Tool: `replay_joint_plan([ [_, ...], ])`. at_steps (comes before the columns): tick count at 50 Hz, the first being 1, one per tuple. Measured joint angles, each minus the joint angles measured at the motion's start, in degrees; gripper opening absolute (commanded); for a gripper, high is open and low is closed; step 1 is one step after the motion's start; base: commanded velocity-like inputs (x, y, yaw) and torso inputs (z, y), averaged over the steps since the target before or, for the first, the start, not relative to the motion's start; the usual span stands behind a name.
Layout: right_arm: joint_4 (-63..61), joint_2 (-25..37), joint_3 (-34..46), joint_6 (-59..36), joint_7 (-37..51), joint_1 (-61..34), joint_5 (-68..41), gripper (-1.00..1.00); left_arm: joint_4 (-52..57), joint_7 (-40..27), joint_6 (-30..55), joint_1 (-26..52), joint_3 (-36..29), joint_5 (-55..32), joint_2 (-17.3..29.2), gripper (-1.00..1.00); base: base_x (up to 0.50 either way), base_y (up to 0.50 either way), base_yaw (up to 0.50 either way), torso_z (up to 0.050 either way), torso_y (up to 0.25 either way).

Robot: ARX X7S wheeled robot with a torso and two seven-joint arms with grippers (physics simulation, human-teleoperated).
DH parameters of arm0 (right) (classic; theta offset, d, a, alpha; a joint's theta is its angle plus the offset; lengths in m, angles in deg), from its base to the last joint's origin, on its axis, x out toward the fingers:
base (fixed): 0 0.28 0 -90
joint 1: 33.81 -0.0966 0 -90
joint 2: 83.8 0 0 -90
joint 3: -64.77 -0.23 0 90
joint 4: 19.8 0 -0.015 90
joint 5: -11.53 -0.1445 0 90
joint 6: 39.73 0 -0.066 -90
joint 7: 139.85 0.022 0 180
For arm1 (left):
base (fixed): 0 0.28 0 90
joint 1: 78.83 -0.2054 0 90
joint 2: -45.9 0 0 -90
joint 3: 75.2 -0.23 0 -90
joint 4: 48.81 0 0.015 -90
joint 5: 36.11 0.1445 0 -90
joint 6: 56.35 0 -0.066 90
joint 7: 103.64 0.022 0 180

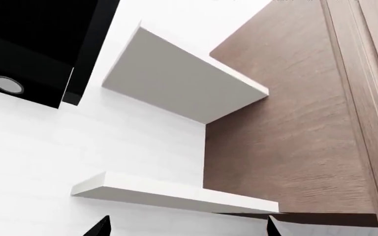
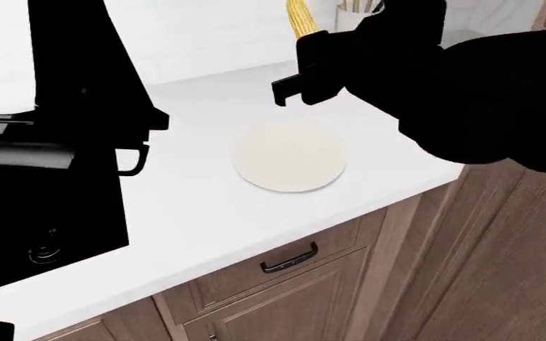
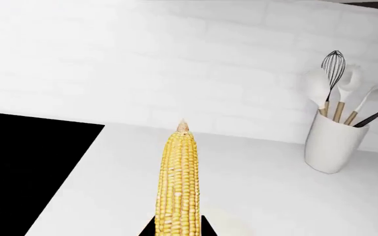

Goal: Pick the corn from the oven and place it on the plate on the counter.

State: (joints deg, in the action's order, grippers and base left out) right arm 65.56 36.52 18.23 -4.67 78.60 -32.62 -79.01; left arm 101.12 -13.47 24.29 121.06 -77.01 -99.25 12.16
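The plain smooth white countertop (image 2: pixel 207 206) ran over brown wood-grain cabinets (image 2: pixel 283 298) with a dark metal bar handle (image 2: pixel 289 261), and a flat black cooktop panel (image 2: pixel 45 213) sat set into its near-left part. The oven itself was not identifiable in any of the 3 views. Near the middle of the counter lay the round, flat, cream-white plate (image 2: pixel 290 157), bare on top.

The black right arm (image 2: pixel 482 99) reached across from the right, and its right gripper (image 2: pixel 301 74) hung above the counter just behind the plate. Its jaws were clamped on the small yellow, bumpy-kerneled corn cob (image 3: pixel 178 187) by the thick end, so the tapered tip pointed away from the wrist; in the head view the cob (image 2: pixel 301 18) stood upward out of the gripper. A white utensil crock (image 3: pixel 334 147) with a whisk and spoons stood well apart at the backsplash.

The left gripper (image 1: pixel 185 231) showed only 2 dark fingertips spread apart on nothing, aimed at white wall shelves (image 1: pixel 175 83).

The step in hand seemed to be the carry to the plate, with pickup done. The next move probably called for bringing the cob forward over the plate, lowering it, tilting it flat, then releasing.
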Motion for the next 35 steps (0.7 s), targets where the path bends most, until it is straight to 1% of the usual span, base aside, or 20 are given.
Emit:
replay_joint_plan([
  [20,19.0,-6.7,7.1,5.1,-16.8,-1.7,14.7,-1.00,0.0,-0.1,-1.2,2.3,-2.0,-0.1,0.3,1.00,0.00,0.00,0.00,0.000,0.000],
  [27,27.4,-9.4,9.5,7.9,-21.9,-2.1,19.2,-1.00,0.0,-0.1,-1.5,2.4,-2.4,0.0,0.3,1.00,0.00,0.00,0.00,0.000,0.000],
  [35,40.0,-14.2,12.4,12.0,-28.9,-3.7,24.5,-1.00,0.0,-0.1,-1.4,1.8,-2.2,0.3,0.2,1.00,0.00,0.00,0.00,0.000,0.000],
])
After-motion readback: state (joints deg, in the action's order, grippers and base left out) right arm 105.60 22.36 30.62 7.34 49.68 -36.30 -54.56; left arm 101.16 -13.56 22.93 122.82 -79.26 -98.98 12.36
